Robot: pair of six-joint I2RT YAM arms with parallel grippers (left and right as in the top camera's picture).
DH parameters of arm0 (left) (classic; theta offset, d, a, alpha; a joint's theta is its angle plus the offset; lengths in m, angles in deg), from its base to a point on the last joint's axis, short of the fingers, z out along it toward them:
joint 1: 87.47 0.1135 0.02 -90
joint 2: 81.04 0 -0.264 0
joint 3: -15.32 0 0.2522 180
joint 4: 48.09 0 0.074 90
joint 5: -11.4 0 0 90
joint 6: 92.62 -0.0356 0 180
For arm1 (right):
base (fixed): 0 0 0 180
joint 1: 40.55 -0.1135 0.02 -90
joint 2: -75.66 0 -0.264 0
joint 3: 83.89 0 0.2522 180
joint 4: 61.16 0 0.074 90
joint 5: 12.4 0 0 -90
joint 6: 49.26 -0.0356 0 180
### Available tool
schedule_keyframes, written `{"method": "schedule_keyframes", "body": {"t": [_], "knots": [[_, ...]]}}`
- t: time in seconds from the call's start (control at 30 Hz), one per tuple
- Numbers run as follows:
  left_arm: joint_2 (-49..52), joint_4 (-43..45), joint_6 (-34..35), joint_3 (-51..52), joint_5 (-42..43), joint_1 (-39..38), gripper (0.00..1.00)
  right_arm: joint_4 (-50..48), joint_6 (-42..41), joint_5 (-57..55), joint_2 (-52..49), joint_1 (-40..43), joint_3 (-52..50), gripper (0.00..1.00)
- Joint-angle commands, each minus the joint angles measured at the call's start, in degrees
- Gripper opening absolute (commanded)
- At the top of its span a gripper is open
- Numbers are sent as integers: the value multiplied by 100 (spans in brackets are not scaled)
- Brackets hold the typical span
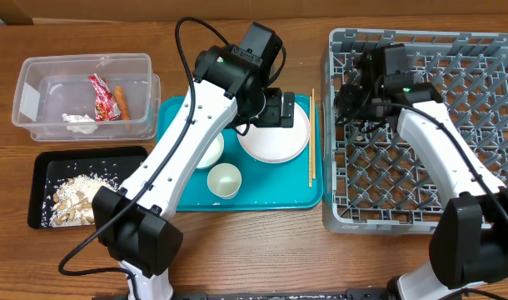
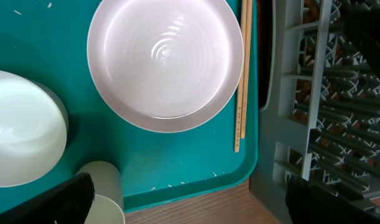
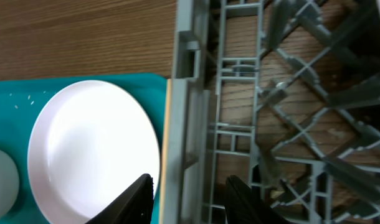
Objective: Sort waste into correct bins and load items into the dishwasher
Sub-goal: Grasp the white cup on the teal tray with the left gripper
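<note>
The grey dishwasher rack stands on the right. My right gripper straddles its left wall, one finger outside and one inside, partly open. The pale-pink plate lies on the teal tray, with the chopsticks beside it. My left gripper hovers above the plate, wide open and empty. A white bowl and a small cup sit left of the plate.
At the far left, the clear tub holds the red wrapper, carrot piece and tissue. The black tray below it holds beige scraps. The rack stands close against the teal tray's right edge.
</note>
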Motion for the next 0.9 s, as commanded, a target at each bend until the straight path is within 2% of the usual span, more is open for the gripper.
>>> {"method": "schedule_keyframes", "body": {"t": [0.0,0.13,0.33,0.4,0.5,0.63,0.87], "knots": [[-81,-118,-61,-72,9,240,100,-52,-52,39,-144,-254,31,40],[-90,-426,-61,-72,269,940,100,-96,-50,-409,-291,-492,31,40],[-90,-804,-223,-70,208,1805,100,-103,-59,-769,-291,-586,31,39],[-90,-844,-219,-70,212,2050,100,-90,-118,-767,-291,-588,31,27],[-87,-850,-221,-70,190,2225,100,20,-210,-767,-291,-621,31,21],[-87,-850,-219,-70,-7,2262,100,127,-225,-767,-291,-664,31,18],[-87,-850,-216,-70,-245,2280,100,380,-225,-769,-291,-791,31,16]]}}
